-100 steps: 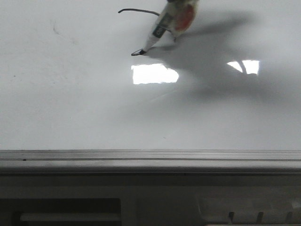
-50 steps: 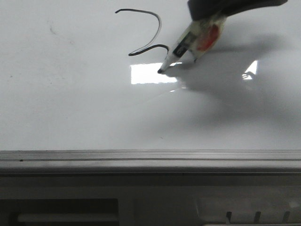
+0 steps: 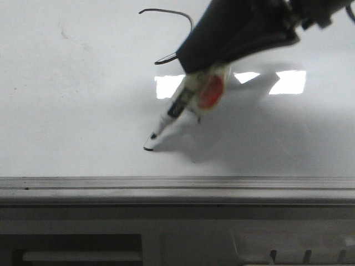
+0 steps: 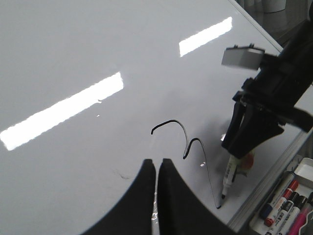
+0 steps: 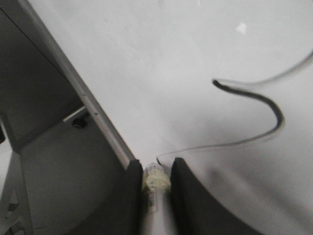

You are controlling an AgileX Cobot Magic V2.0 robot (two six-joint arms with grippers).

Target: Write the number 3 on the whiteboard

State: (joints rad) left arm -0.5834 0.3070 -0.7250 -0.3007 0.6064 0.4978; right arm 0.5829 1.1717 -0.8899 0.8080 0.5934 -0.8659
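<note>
The whiteboard (image 3: 83,111) fills the front view. The number 3 (image 3: 178,15) is a thin black line, partly hidden there by my right arm. The left wrist view shows it whole (image 4: 185,139): two bumps and a long faint tail ending in a small hook near the rail. My right gripper (image 3: 202,65) is shut on a white marker (image 3: 183,102), whose tip is right by the hook; I cannot tell if it touches. The right wrist view shows the marker (image 5: 155,188) between the fingers. My left gripper (image 4: 157,164) is shut and empty above the board.
A grey metal rail (image 3: 177,183) runs along the whiteboard's near edge, close to the marker tip. A tray (image 4: 309,169) holding several spare markers (image 4: 281,198) sits just beyond the rail. Bright rectangular light reflections (image 3: 166,86) lie on the board.
My right gripper has moved toward the near rail with the marker. The line has grown from the first bump to the second bump and a long tail.
</note>
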